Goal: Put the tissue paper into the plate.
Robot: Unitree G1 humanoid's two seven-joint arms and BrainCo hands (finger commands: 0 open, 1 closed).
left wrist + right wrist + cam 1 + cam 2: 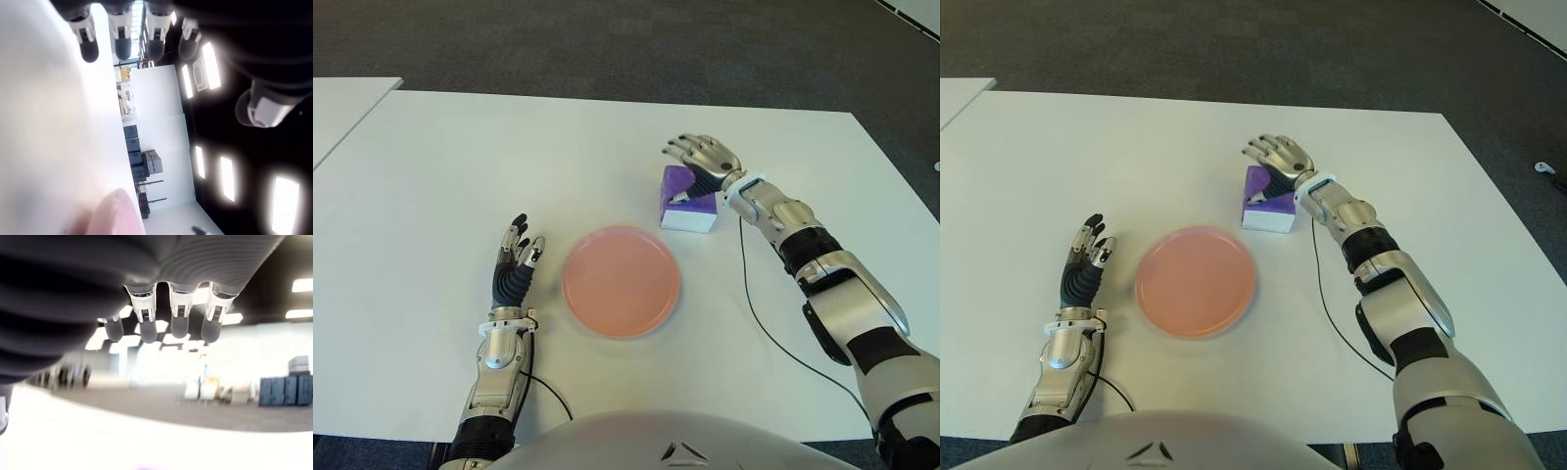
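Left hand (514, 266) open beside pink plate (621, 280), right hand (707, 160) spread over purple tissue pack (688, 201), not gripping

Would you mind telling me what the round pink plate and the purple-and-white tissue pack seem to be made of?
Round pink plate: probably plastic, going by its even colour, soft sheen and thin raised rim; glazed ceramic is possible.
Purple-and-white tissue pack: likely a soft plastic film wrapper, slightly crumpled at the purple top, under the open right hand.

Office (carpet (607, 39), white tables (460, 176)).
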